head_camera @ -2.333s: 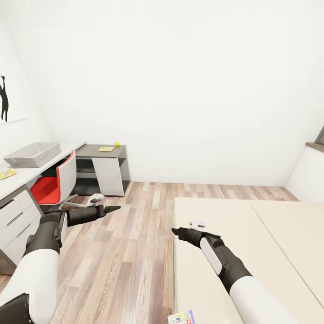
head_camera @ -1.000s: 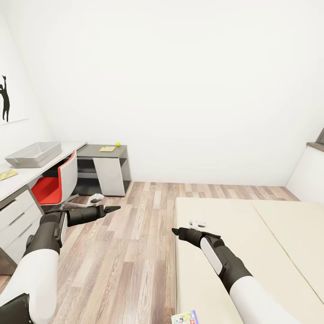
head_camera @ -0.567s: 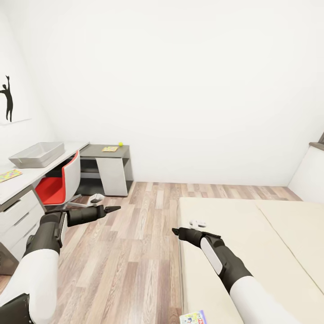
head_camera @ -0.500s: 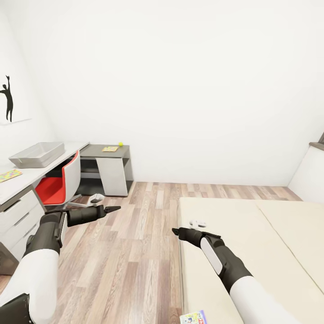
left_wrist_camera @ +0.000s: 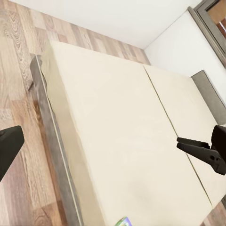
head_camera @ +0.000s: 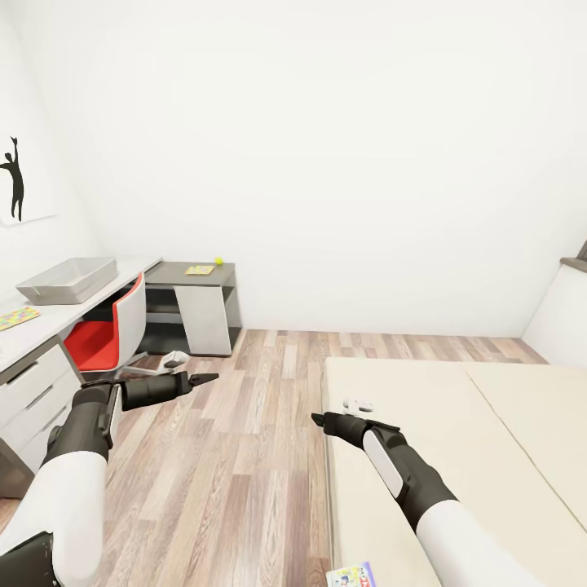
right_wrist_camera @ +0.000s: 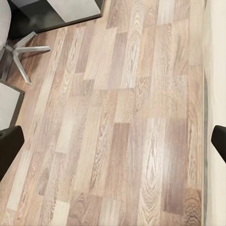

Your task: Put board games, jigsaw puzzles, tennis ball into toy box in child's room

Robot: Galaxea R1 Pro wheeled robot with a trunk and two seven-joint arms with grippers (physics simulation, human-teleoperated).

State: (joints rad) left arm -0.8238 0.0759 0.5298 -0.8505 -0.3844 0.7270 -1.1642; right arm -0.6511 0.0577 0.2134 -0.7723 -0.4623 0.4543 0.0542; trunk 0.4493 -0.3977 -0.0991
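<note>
Head view puts the toy box (head_camera: pixel 67 280), a shallow light grey tray, at about nine o'clock, resting on the pale top of the table (head_camera: pixel 98 297) beneath a black silhouette picture (head_camera: pixel 14 178). Just nearer along the same top lies a jigsaw puzzle (head_camera: pixel 17 317), a flat multicolour square. Farther off, toward ten o'clock, the lower dark grey section of the desk carries a second flat yellowish box (head_camera: pixel 199 270) with the tennis ball (head_camera: pixel 218 261) just beside it; the box's print is too small to read. A red chair (head_camera: pixel 110 330) with a white back is tucked against the desk between the two sections.

At six o'clock, at the very bottom edge, a board game (head_camera: pixel 350 575) lies on the foot of the bed (head_camera: pixel 456 424), only its colourful top strip visible. A small white part of the right wrist shows against the beige mattress near its floor-side edge.

The left gripper (head_camera: pixel 205 377) hangs over the wood-plank floor (head_camera: pixel 244 456) at about eight o'clock, pointing toward the bed. Left wrist view has its fingers far apart at the frame's sides, grasping nothing, with the mattress between them. The right gripper (head_camera: pixel 315 418) hovers at the mattress edge near centre; right wrist view likewise has its fingers spread wide and released over bare planks.
</note>
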